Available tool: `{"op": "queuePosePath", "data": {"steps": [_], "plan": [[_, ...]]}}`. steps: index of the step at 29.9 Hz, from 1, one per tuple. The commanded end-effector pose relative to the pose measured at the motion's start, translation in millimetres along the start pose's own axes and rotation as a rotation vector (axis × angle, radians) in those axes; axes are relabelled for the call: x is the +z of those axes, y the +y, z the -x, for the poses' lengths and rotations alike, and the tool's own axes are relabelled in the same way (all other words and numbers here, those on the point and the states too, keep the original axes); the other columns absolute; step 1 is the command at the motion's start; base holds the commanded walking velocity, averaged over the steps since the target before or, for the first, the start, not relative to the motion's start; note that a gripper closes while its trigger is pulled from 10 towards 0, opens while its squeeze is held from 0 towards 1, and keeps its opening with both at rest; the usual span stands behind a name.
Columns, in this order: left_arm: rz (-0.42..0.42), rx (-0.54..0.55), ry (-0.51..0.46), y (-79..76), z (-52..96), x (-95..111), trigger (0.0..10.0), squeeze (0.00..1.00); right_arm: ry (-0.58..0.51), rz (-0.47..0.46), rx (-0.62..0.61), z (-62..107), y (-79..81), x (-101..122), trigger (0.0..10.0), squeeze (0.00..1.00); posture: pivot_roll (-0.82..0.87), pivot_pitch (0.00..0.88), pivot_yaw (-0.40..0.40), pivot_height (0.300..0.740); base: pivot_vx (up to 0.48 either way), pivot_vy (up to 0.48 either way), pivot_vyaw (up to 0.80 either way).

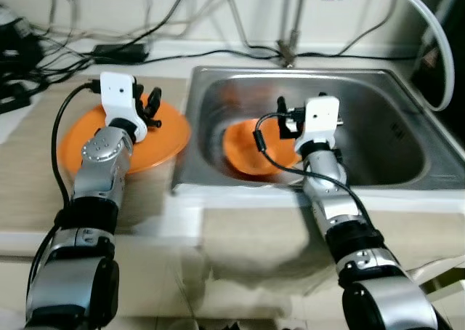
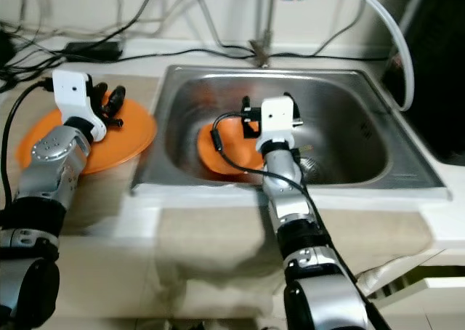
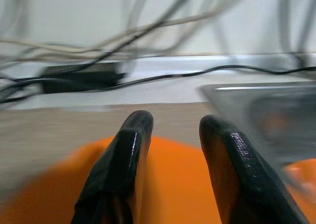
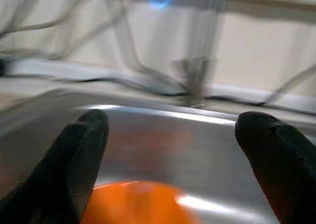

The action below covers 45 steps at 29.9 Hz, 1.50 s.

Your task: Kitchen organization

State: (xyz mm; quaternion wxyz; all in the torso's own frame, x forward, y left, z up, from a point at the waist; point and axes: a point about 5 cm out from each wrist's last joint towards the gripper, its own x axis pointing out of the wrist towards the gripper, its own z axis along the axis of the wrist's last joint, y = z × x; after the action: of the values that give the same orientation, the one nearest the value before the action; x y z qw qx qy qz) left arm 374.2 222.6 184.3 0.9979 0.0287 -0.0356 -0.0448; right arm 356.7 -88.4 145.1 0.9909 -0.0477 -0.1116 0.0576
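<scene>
An orange plate (image 1: 161,139) lies on the wooden counter left of the sink. My left gripper (image 1: 152,106) hovers just above the plate's far part, its fingers (image 3: 131,150) a little apart with nothing between them. A second orange dish (image 1: 243,154) rests inside the steel sink (image 1: 290,73), tilted against its left wall. My right gripper (image 1: 288,116) is held above the sink over that dish. In the right wrist view its fingers (image 4: 79,150) are spread wide and empty, with the dish (image 4: 138,204) below them.
A tap (image 1: 289,50) stands behind the sink, and a white hose (image 1: 438,46) curves down at the right. Black cables and a power adapter (image 1: 120,51) lie along the back wall. The light counter edge (image 1: 240,221) runs in front.
</scene>
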Motion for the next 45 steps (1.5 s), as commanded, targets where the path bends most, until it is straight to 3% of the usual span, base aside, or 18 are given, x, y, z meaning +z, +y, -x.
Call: {"op": "queuePosePath", "data": {"steps": [1, 6, 23, 33, 45], "plan": [[-0.004, -0.033, -0.026, -7.0, -4.7, 10, 10.0, 0.00, -0.008, 0.017, -0.008, 0.5, -6.2, 2, 10.0, 0.00, 0.03, 0.000, 0.012, 0.740, 0.000, 0.480, 0.00], [-0.054, -0.036, -0.026, -7.9, -6.3, 12, 10.0, 0.00, -0.007, 0.021, 0.000, 1.0, -4.9, 3, 10.0, 0.00, 0.03, 0.000, 0.016, 0.740, 0.050, 0.355, 0.00], [-0.059, -0.005, 0.000, 0.9, -6.2, 14, 10.0, 0.00, 0.001, 0.016, 0.006, 1.3, -4.9, 4, 10.0, 0.00, 0.03, 0.000, 0.023, 0.740, 0.000, 0.000, 0.00], [-0.086, 0.026, 0.142, 23.2, 6.2, -18, 10.0, 0.00, 0.003, 0.007, -0.003, -0.9, -11.6, 6, 10.0, 0.00, 0.03, 0.000, 0.023, 0.740, 0.000, 0.000, 0.00], [-0.094, 0.044, 0.195, 33.9, 18.9, -33, 10.0, 0.00, 0.008, 0.010, -0.021, -4.7, -24.4, 7, 10.0, 0.00, 0.03, 0.000, 0.018, 0.740, 0.000, 0.000, 0.00]]}}
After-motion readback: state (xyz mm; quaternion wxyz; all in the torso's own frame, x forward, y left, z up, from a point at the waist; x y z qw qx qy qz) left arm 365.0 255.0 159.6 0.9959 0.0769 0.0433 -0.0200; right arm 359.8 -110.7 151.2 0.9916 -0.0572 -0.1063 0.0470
